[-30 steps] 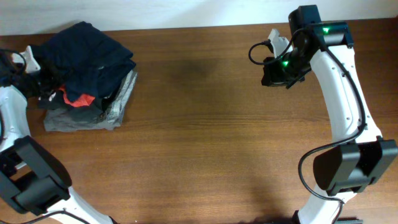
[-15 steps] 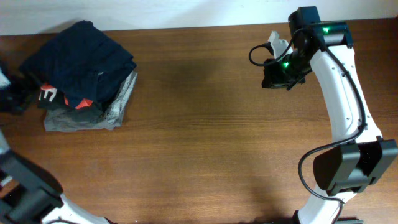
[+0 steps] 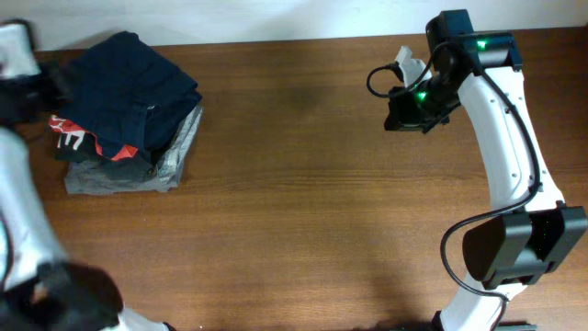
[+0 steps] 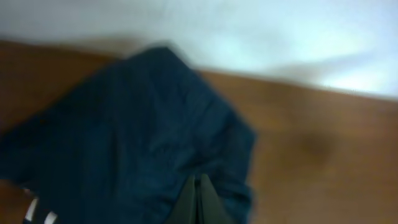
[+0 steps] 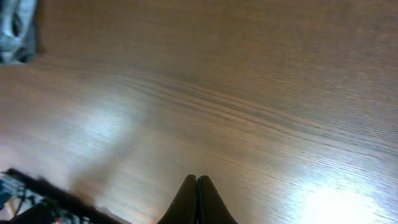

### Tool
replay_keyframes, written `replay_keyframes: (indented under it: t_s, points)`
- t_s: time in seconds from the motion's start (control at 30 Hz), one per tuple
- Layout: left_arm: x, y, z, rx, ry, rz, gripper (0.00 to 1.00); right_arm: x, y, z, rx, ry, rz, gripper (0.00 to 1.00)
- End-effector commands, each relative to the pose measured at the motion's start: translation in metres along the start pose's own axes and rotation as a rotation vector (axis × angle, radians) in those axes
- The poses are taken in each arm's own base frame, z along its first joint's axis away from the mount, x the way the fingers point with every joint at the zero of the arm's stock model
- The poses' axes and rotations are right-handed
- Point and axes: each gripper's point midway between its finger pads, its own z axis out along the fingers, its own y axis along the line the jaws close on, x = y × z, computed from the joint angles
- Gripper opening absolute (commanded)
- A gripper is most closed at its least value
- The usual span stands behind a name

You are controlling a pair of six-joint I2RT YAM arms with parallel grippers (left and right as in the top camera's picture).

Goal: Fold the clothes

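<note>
Overhead, the navy clothes (image 3: 129, 83) are seen bundled on top of a red garment (image 3: 66, 129) and a grey garment (image 3: 170, 154) at the table's (image 3: 303, 211) far-left corner.

In the left wrist view, the left gripper (image 4: 198, 185) is seen clenched and empty, with the navy cloth behind its tips.

In the right wrist view, the right gripper (image 5: 197, 183) is seen clenched and empty above bare wood.
</note>
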Motion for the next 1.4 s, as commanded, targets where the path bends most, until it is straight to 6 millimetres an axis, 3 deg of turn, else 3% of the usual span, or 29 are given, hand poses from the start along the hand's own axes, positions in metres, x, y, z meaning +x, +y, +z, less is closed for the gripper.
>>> replay_keyframes:
  t_s: [0.0, 0.13, 0.27, 0.37, 0.47, 0.57, 0.6, 0.7, 0.83, 0.93, 1.0, 1.07, 1.13, 1.17, 1.2, 1.27, 1.37]
  points:
    - [0.053, 0.067, 0.053, -0.254, 0.192, -0.045, 0.00, 0.001, 0.019, -0.003, -0.085, 0.000, -0.001, 0.04]
    - [0.103, 0.117, 0.083, -0.376, 0.330, -0.139, 0.00, 0.010, 0.026, -0.001, -0.089, 0.039, -0.013, 0.04]
    - [0.138, 0.127, 0.098, -0.364, 0.433, -0.193, 0.00, 0.021, 0.035, 0.002, -0.089, 0.082, -0.069, 0.04]
    - [0.137, 0.122, 0.096, -0.351, 0.434, -0.205, 0.00, 0.024, 0.039, 0.004, -0.080, 0.096, -0.084, 0.04]
    - [0.116, 0.104, 0.081, -0.295, 0.376, -0.202, 0.01, 0.025, 0.047, 0.004, -0.083, 0.094, -0.126, 0.04]
    - [0.080, 0.085, 0.045, -0.286, 0.275, -0.169, 0.20, 0.028, 0.060, -0.003, -0.088, 0.072, -0.181, 0.04]
    - [0.067, 0.078, 0.029, -0.290, 0.236, -0.156, 0.31, 0.029, 0.066, -0.007, -0.090, 0.057, -0.211, 0.04]
    - [0.030, 0.046, -0.028, -0.278, 0.102, -0.109, 0.57, 0.034, 0.087, -0.023, -0.086, -0.004, -0.292, 0.04]
    - [-0.007, -0.019, -0.110, -0.173, -0.097, -0.013, 0.71, 0.043, 0.115, -0.053, -0.056, -0.111, -0.404, 0.04]
    - [-0.012, -0.065, -0.163, -0.128, -0.195, 0.064, 0.82, 0.054, 0.133, -0.083, -0.038, -0.214, -0.481, 0.05]
    - [-0.004, -0.086, -0.186, -0.113, -0.213, 0.087, 0.91, 0.063, 0.143, -0.107, -0.035, -0.296, -0.520, 0.12]
    - [0.009, -0.104, -0.202, -0.090, -0.201, 0.098, 0.95, 0.071, 0.147, -0.135, -0.024, -0.389, -0.544, 0.17]
    - [0.029, -0.123, -0.212, -0.057, -0.162, 0.105, 0.99, 0.080, 0.143, -0.164, 0.027, -0.491, -0.553, 0.35]
    - [0.039, -0.131, -0.215, -0.040, -0.138, 0.109, 0.99, 0.084, 0.139, -0.178, 0.058, -0.543, -0.551, 0.61]
    - [0.047, -0.137, -0.217, -0.027, -0.117, 0.111, 0.99, 0.088, 0.137, -0.189, 0.087, -0.580, -0.551, 0.99]
    - [0.063, -0.146, -0.219, -0.005, -0.064, 0.110, 0.99, 0.100, 0.125, -0.216, 0.177, -0.675, -0.536, 0.99]
    - [0.075, -0.147, -0.218, 0.001, -0.017, 0.097, 0.99, 0.115, 0.120, -0.237, 0.218, -0.743, -0.530, 0.99]
